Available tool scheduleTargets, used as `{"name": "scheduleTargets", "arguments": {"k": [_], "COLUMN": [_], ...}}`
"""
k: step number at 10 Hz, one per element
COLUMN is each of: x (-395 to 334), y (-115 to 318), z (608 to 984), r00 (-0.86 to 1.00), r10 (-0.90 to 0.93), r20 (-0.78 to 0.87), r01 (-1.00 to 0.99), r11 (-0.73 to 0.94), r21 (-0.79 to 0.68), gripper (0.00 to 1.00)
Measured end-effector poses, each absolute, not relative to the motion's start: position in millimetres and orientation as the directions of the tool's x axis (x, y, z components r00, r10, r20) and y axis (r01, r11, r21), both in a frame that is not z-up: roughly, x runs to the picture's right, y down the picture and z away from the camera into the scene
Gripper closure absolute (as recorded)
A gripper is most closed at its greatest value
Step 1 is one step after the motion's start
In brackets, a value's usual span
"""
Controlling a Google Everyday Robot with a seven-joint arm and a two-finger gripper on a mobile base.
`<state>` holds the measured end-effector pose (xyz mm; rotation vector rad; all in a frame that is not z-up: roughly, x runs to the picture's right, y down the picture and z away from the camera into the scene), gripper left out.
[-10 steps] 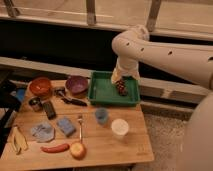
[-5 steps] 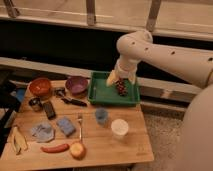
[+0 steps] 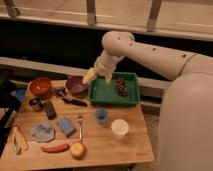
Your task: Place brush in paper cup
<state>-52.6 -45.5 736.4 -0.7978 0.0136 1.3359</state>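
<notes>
camera view: the task looked barely begun. the brush (image 3: pixel 71 99), slim, dark and matte, lay on the wooden table (image 3: pixel 122 151) just beside the purple bowl (image 3: pixel 76 85), well apart from the paper cup (image 3: pixel 120 128), a plain cream round cup standing upright. the gripper (image 3: pixel 97 76) hovered over the left rim of the green tray (image 3: pixel 114 103); i could not tell how far open it was, but it did not have the brush.

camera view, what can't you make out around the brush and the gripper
Gripper, hanging over the green plastic tray's left rim: it hides the round purple bowl's right edge, camera view.
Small black brush beside that bowl: its bristles are too small to make out.
Dark lumpy thing in the tray: too small to identify.
</notes>
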Motion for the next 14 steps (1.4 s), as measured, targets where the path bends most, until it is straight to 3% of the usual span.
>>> {"name": "scheduleTargets", "arguments": {"k": [8,12,14], "x": [-100,-180,-207], "y": [-31,-17,-7], "z": [747,781,809], "r00": [0.382,0.498,0.469], "r10": [0.82,0.758,0.774], "r20": [-0.426,-0.421,-0.427], "r01": [-0.828,-0.793,-0.808], "r11": [0.098,0.2,0.18], "r21": [-0.553,-0.576,-0.562], "gripper": [0.22,0.22,0.22]}}
